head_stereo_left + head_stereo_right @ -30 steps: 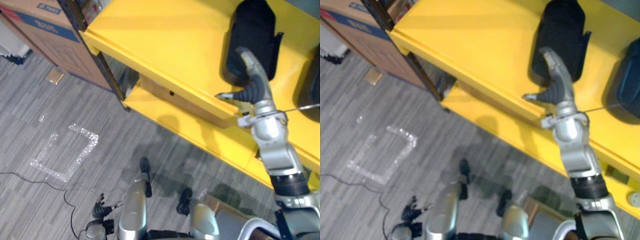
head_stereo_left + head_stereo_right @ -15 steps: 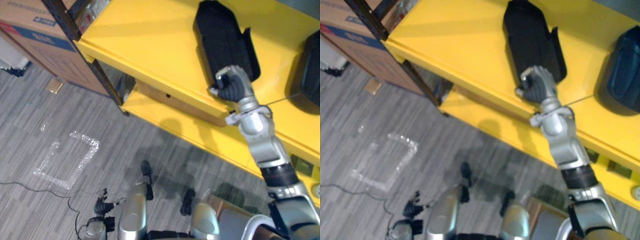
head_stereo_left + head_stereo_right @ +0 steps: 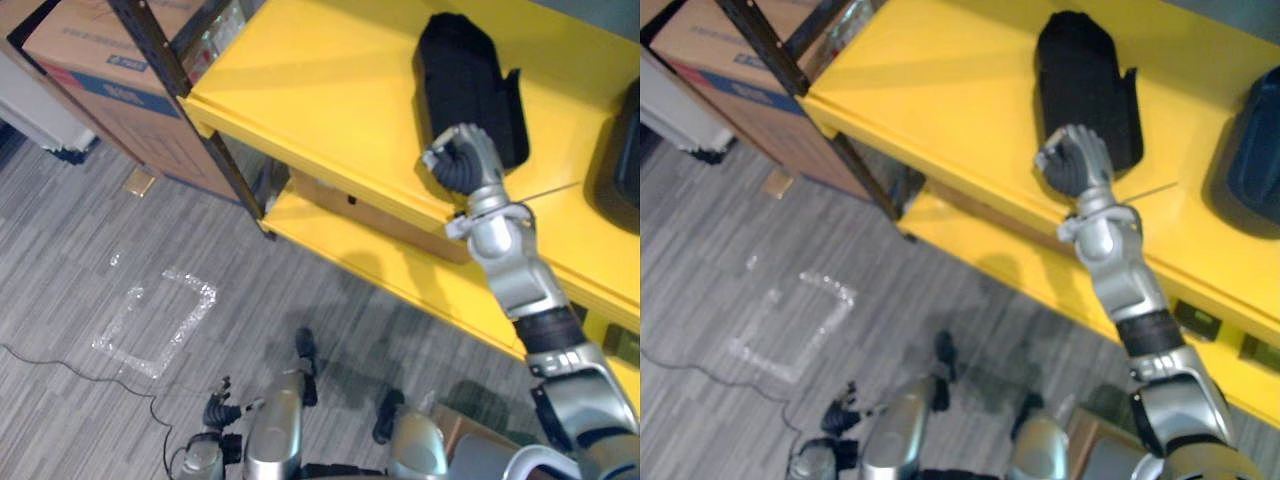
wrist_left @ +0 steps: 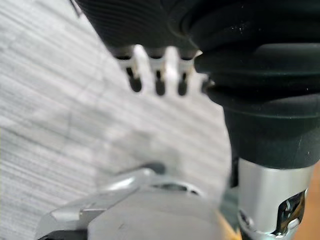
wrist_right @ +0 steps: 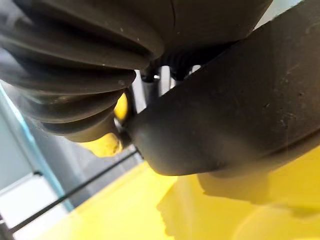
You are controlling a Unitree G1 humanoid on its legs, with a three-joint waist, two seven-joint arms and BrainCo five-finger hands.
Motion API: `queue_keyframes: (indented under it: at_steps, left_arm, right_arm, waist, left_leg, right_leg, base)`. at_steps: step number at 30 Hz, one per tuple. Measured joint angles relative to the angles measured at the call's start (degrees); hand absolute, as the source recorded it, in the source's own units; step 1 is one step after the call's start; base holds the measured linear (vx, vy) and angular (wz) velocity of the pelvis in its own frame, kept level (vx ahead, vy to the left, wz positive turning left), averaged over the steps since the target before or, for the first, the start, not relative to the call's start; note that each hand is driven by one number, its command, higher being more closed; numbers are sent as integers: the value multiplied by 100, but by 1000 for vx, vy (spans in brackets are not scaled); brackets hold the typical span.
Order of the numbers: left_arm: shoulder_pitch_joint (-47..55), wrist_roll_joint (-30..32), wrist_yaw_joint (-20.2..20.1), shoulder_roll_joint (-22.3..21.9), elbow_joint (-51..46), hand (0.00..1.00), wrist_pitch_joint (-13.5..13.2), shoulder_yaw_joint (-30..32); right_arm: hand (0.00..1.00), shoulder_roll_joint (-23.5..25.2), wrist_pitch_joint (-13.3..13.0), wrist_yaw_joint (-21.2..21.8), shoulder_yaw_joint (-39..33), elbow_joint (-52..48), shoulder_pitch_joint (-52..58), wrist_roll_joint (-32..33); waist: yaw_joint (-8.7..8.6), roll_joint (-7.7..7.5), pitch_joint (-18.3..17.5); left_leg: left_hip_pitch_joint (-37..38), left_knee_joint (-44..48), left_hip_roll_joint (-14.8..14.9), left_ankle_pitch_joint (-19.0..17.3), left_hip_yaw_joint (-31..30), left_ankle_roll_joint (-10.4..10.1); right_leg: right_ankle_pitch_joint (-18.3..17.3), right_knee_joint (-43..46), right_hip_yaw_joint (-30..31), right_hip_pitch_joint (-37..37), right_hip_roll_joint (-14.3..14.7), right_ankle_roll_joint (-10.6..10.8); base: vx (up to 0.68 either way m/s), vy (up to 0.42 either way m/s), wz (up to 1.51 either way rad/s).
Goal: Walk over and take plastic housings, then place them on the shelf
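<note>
Floor: grey striped carpet [image 3: 90, 250] is lying under a yellow metal shelf [image 3: 330, 90].
Housing: long black plastic housing [image 3: 465, 70] is lying flat on the top shelf board.
Right hand [image 3: 462, 160]: is resting at the housing's near end; it is gripping.
Left hand [image 3: 218, 412]: is hanging low, fingers loose and apart.

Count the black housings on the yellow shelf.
2. First housing at the right hand; second housing at the shelf's right end, partly out of frame. More may be hidden.
</note>
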Motion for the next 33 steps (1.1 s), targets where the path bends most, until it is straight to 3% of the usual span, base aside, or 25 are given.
queue_keyframes:
  at_steps: [6,13,21,26,27,33]
  left_arm:
    - [-47,0,-2,-3,-16,0,52,-24]
    - [-48,0,-2,-21,-34,0,58,-76]
    - [-45,2,0,-58,-34,0,112,-218]
    - [-46,2,0,-57,-38,0,167,-218]
    - [-48,1,0,-57,-40,0,209,-218]
    - [-47,-6,3,-56,-31,0,251,-236]
  right_arm:
    - [100,164,675,-127,-48,188,-315,-26]
    - [100,272,1240,-283,-85,369,-535,-27]
    - [100,337,1642,-292,-253,667,-682,-45]
    - [100,333,1669,-310,-495,734,-714,-7]
    - [0,338,1668,-310,-494,751,-730,11]
    - [0,464,1570,-367,-491,890,-790,331]
  waist:
    - [11,9,4]
    - [31,84,23]
    - [51,196,-23]
    - [41,196,-23]
    - [38,196,-23]
    - [32,196,-24]
  left_leg:
    - [-69,67,-7,-7,-63,9]
    - [-18,56,-39,-26,-41,-11]
    - [221,-133,-112,3,110,-20]
    - [236,-175,-139,24,119,4]
    - [260,-221,-145,52,124,21]
    - [451,-433,-159,140,140,-41]
  right_leg:
    - [-1,-2,-78,14,-1,-2]
    - [-32,83,-66,28,-62,6]
    - [-42,92,65,89,-151,29]
    - [-38,85,72,87,-173,36]
    - [-36,84,76,87,-173,38]
    - [-35,85,96,160,-173,42]
  base:
    - [12,0,6]
    - [0,0,0]
    - [14,4,-7]
    - [35,2,0]
    - [30,-4,-1]
    - [11,-7,-3]
